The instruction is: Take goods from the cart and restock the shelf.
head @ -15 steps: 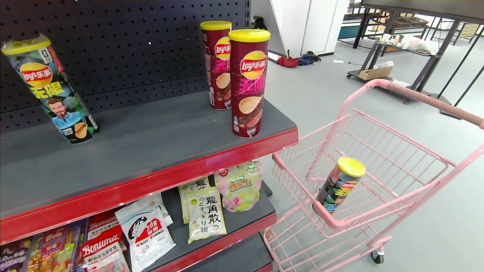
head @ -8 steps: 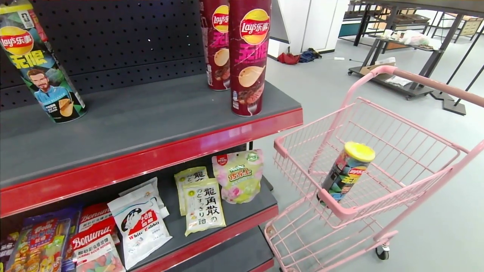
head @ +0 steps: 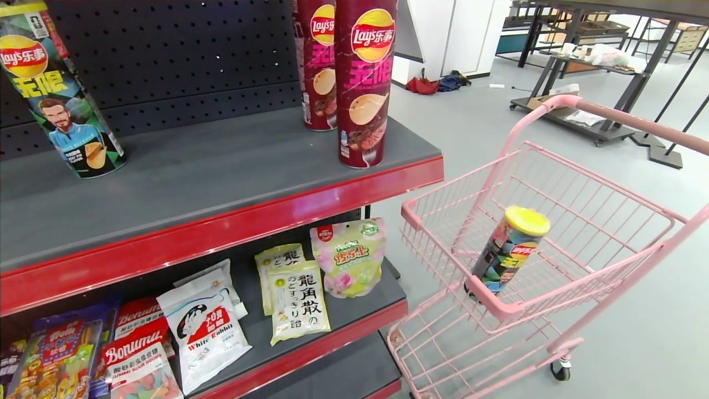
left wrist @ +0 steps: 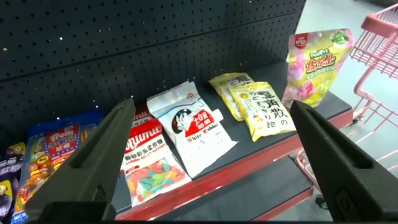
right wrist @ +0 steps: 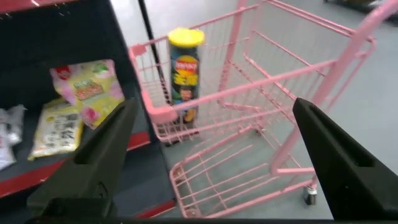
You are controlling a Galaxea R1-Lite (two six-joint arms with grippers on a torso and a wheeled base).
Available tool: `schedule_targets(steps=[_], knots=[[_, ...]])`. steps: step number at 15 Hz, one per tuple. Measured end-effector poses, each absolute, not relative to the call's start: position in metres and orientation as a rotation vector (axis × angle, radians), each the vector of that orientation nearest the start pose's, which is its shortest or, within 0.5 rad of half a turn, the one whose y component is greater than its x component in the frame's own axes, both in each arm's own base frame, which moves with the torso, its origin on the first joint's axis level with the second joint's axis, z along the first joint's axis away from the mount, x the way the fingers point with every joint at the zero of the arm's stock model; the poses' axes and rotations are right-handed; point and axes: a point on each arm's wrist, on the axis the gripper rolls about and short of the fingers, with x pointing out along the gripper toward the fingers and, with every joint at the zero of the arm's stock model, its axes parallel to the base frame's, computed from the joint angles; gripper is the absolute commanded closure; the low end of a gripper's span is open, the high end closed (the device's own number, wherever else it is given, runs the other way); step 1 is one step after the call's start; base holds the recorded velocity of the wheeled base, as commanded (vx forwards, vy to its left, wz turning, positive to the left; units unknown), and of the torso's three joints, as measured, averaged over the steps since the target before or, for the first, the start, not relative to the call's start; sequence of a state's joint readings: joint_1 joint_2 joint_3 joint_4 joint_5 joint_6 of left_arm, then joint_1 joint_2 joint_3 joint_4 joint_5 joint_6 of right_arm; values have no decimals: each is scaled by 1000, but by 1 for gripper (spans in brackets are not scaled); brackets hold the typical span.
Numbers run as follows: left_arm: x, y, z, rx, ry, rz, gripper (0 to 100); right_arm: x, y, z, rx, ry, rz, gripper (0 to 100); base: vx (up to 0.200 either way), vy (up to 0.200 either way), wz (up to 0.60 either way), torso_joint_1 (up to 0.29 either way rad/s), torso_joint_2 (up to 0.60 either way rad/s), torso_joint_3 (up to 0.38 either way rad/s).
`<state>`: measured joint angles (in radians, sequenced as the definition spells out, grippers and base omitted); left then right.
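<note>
A pink cart (head: 576, 280) stands to the right of the shelf, and one yellow-lidded chip can (head: 507, 249) leans upright inside it against the front wall. On the grey upper shelf (head: 210, 177) a green chip can (head: 61, 94) tilts at the far left. Two maroon cans (head: 363, 83) stand at its right end. My left gripper (left wrist: 211, 109) is open, facing the lower shelf's snack bags (left wrist: 189, 127). My right gripper (right wrist: 216, 106) is open too, with the cart (right wrist: 298, 71) and its can (right wrist: 185, 74) some way ahead of it.
The lower shelf (head: 354, 318) holds several snack bags, among them a white one (head: 205, 332), yellow-green ones (head: 296, 307) and a pink-green pouch (head: 349, 257). Grey open floor lies right of the cart. Metal racks (head: 587, 83) stand far behind.
The head view shifted as a whole over the first half second, so the camera moved; since then it has barely changed. Cans and cart have not moved.
</note>
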<state>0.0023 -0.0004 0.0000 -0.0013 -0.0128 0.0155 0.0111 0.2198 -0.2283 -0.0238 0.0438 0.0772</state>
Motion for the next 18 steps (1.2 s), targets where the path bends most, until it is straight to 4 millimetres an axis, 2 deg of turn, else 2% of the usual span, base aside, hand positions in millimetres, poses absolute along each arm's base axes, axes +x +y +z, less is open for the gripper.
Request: schedule_targets(steps=[1,3,5,6,8,11,14,18], knots=[[-23,0,76,16,-2,-11,0,-4,1,165,93,-4,92,0,0,0,0,0,0,0],[-23,0,76,16,-3,-10,0,37,4,193,126,72,153,0,0,0,0,0,0,0],[-23,0,76,16,-3,-11,0,90,8,203,139,121,217,0,0,0,0,0,0,0],[-23,0,76,16,-3,-11,0,116,10,201,137,138,247,0,0,0,0,0,0,0],[-23,0,76,17,-3,-11,0,165,11,186,122,178,299,0,0,0,0,0,0,0],[-23,0,76,17,-3,-12,0,213,10,150,117,288,341,0,0,0,0,0,0,0],[-23,0,76,19,-4,-12,0,242,8,124,124,346,339,0,0,0,0,0,0,0],[-23,0,76,20,-4,-13,0,266,9,103,122,338,337,0,0,0,0,0,0,0]])
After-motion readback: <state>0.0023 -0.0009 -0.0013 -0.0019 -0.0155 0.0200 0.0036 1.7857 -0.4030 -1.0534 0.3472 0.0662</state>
